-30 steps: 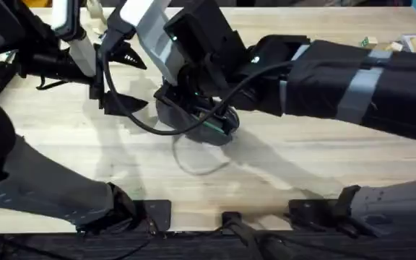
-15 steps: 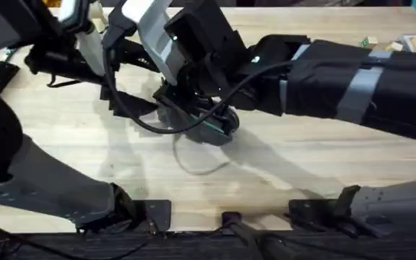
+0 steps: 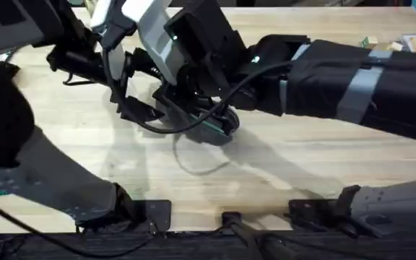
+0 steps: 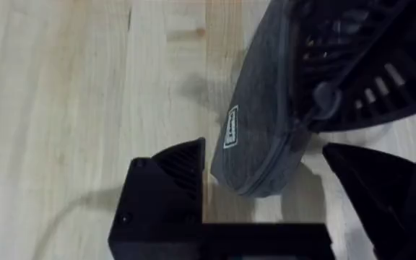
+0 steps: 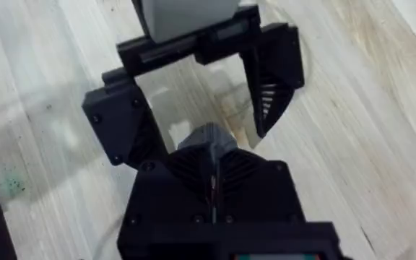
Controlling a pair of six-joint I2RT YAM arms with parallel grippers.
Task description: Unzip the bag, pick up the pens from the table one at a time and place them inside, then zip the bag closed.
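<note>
- My left claw (image 4: 266, 195) is spread wide, its two black fingers (image 4: 166, 189) straddling the rounded end of the bag (image 4: 262, 137) without touching the fabric, as far as I can see.
- Through my left wrist camera the bag's grey end lies between those fingers, held up above the tabletop (image 4: 71, 94), with a small white-edged label (image 4: 231, 127) on its side and a seam running round the tip.
- My right claw (image 5: 211, 170) is clenched on the bag; in its wrist view the two ribbed fingers (image 5: 244, 173) press together with a narrow ridge of grey fabric pinched between them.
- In that same view the left claw (image 5: 201, 115) faces me from the far side of the bag, fingers apart, one on each side of the grey end.
- From overhead the bag (image 3: 170, 108) is held up near the middle of the tabletop (image 3: 280, 173), mostly covered by the right claw (image 3: 193, 108) and its wrist.
- The left claw (image 3: 139, 94) comes in from the left side of the overhead view and meets the bag's left end.
- The right arm (image 3: 352, 79) stretches across from the right edge, wrapped in dark cloth with grey tape bands.
- A black cable (image 3: 157, 126) loops down from the right wrist over the tabletop just in front of the bag.
</note>
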